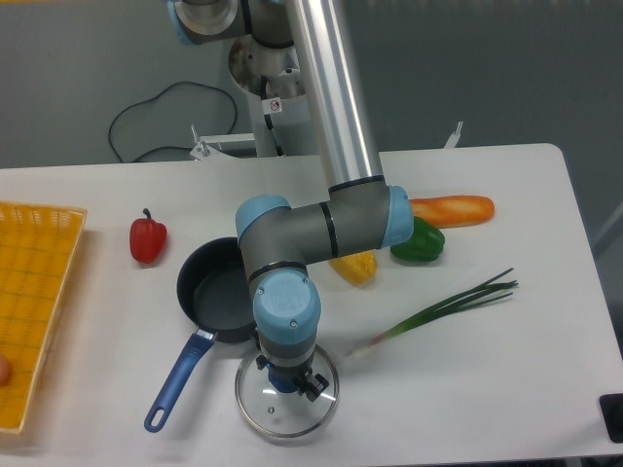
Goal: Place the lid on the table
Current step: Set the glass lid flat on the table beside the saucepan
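Glass lid (pixel 288 399) near front edge of white table (pixel 467 389), just right of saucepan's blue handle. Gripper (pixel 282 379) directly over lid centre, at knob; wrist hides fingers, cannot tell if clamped or released. Dark saucepan (pixel 216 292) just behind. Further back: red pepper (pixel 148 238), yellow pepper (pixel 354 265), green pepper (pixel 419 243), carrot (pixel 452 208). Spring onion (pixel 443 306) right. Yellow woven tray (pixel 34 302) far left.
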`<state>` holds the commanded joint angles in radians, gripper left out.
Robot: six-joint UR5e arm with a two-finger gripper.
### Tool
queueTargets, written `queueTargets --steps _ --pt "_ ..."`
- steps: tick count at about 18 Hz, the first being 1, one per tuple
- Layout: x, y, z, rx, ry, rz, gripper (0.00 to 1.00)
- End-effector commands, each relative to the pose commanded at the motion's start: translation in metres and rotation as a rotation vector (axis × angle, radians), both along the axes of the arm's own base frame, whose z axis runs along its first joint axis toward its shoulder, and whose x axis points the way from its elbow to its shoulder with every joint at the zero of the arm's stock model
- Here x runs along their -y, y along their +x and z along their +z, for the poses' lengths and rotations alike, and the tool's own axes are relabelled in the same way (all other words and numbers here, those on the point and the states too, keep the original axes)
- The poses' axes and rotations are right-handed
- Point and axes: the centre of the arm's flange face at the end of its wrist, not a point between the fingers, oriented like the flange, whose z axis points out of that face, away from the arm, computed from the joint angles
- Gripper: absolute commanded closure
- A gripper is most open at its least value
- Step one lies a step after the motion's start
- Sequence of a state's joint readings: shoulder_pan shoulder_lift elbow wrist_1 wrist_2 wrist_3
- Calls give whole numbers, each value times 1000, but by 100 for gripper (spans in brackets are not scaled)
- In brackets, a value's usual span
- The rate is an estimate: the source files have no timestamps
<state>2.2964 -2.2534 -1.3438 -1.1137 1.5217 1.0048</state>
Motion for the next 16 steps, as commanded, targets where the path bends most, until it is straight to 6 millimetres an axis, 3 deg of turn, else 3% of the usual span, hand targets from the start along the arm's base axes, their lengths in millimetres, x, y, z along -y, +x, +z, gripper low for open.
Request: queueTargets --steps 16 --pt "-2 4 -8 7 -10 -6 28"
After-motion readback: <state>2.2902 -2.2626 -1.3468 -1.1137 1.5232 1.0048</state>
